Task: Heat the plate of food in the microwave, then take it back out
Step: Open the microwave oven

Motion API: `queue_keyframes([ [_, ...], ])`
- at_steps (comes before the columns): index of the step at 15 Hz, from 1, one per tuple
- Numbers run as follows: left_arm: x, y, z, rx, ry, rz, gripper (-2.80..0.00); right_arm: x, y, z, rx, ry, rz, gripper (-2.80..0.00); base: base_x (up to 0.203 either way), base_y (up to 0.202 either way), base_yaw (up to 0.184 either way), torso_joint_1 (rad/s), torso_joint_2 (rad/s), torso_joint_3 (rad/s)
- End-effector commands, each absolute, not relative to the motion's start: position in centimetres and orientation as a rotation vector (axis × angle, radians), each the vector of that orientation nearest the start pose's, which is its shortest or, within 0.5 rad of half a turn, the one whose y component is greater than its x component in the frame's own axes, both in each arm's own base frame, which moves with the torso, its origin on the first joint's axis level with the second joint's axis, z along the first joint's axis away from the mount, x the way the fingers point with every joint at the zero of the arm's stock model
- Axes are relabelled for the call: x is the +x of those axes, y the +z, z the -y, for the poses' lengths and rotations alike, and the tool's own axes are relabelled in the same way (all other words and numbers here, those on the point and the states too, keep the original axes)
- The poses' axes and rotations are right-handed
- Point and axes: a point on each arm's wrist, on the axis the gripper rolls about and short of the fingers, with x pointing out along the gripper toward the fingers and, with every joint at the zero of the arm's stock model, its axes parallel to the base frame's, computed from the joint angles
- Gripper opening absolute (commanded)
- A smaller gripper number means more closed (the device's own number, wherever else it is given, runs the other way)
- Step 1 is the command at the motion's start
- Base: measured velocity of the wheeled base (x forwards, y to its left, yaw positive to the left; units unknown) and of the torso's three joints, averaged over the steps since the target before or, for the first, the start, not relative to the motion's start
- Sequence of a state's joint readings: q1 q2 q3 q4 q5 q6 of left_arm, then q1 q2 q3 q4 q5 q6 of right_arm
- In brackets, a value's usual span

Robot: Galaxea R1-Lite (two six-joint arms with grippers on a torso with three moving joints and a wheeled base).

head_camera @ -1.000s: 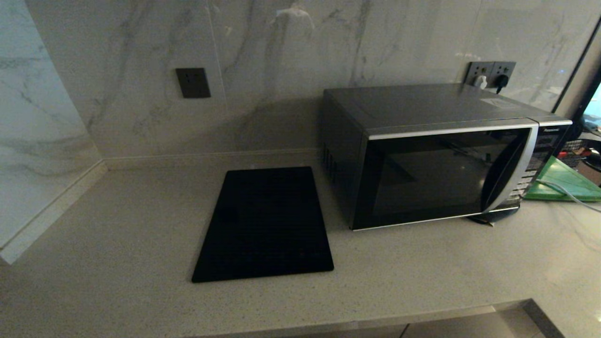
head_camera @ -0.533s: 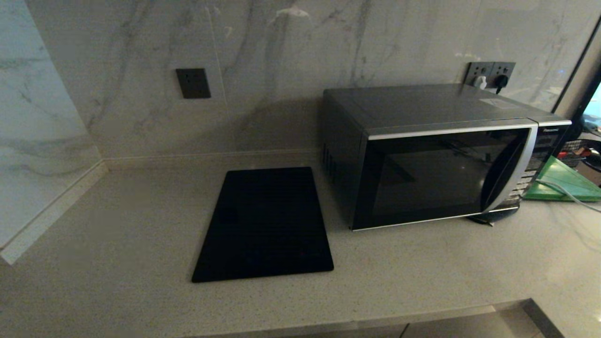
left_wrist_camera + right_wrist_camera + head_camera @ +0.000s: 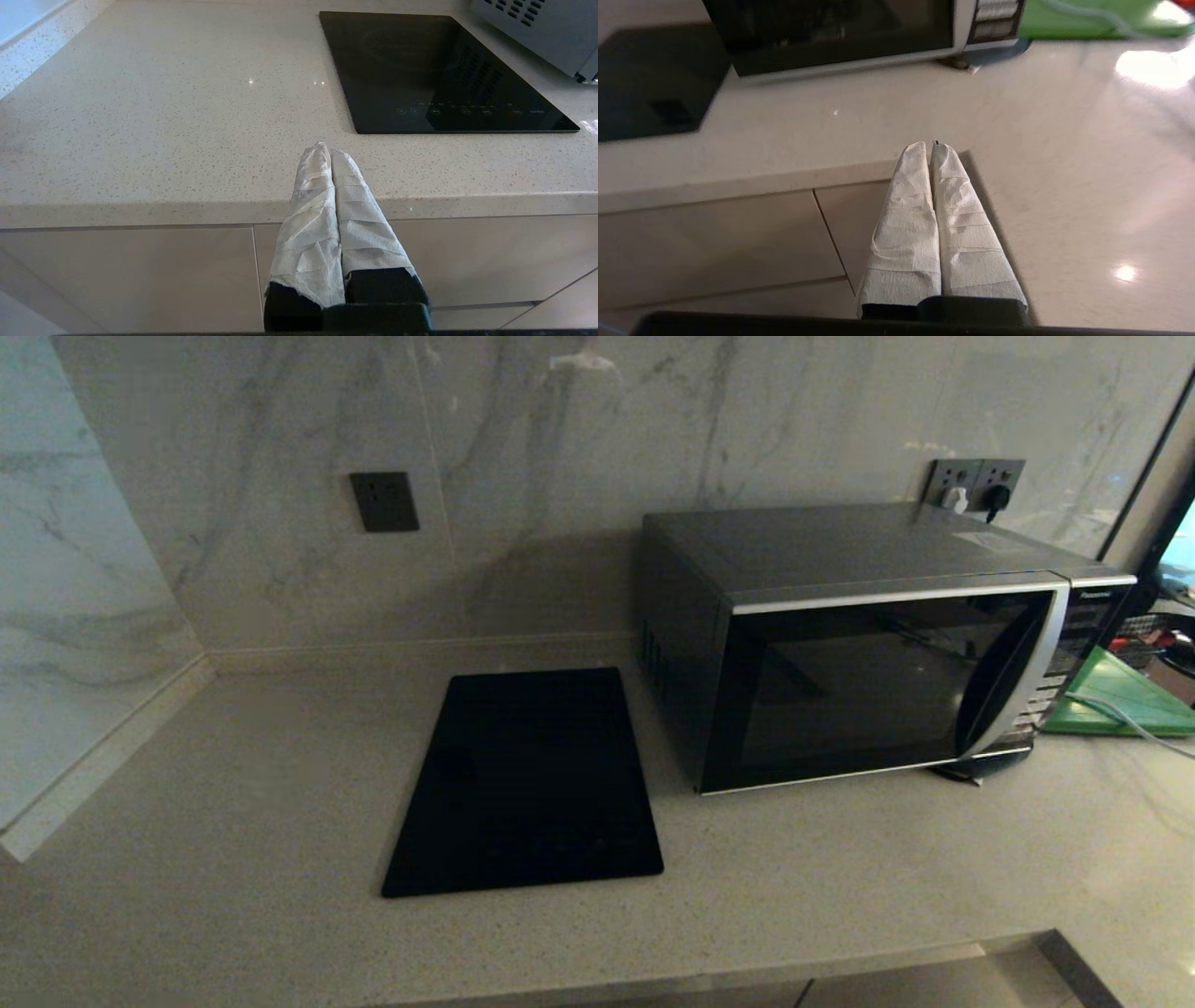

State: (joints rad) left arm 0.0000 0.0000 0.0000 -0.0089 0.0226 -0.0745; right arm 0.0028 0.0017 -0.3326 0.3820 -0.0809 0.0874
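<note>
The dark grey-silver microwave (image 3: pixel 878 644) stands at the back right of the counter, its black glass door closed and its curved silver handle (image 3: pixel 1022 681) toward the button panel. Its lower front edge also shows in the right wrist view as the microwave (image 3: pixel 840 42). The plate of food is out of view. My left gripper (image 3: pixel 329 151) hangs shut and empty in front of the counter's front edge, left of the cooktop. My right gripper (image 3: pixel 930 148) is shut and empty too, low before the counter in front of the microwave. Both have white-wrapped fingers. Neither arm shows in the head view.
A flat black cooktop panel (image 3: pixel 527 784) lies in the counter left of the microwave. A green board (image 3: pixel 1120 695) with a white cable lies right of the microwave. Marble walls close the back and left. Wall sockets (image 3: pixel 976 481) sit behind the microwave. Cabinet fronts (image 3: pixel 140 275) are below the counter edge.
</note>
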Motion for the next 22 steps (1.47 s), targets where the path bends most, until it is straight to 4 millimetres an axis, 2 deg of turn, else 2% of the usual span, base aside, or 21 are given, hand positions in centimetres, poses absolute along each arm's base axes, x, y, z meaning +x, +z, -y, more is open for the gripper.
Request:
queue_keyframes([
  [1,-2.3,7.6,-0.1,-0.075,0.023,0.011,-2.80,-3.9,9.8,0.2,0.078,-0.077,-0.066,-2.80,0.000,0.000,0.000,0.000,0.00,0.000],
  [6,-2.3,7.6,-0.1,-0.075,0.023,0.009,-2.80,-2.6,7.4,0.1,0.083,-0.046,-0.080,-2.80,0.000,0.000,0.000,0.000,0.00,0.000],
  [22,-2.3,7.6,-0.1,-0.075,0.023,0.009,-2.80,-2.6,7.5,0.1,0.089,-0.043,-0.078,-2.80,0.000,0.000,0.000,0.000,0.00,0.000],
])
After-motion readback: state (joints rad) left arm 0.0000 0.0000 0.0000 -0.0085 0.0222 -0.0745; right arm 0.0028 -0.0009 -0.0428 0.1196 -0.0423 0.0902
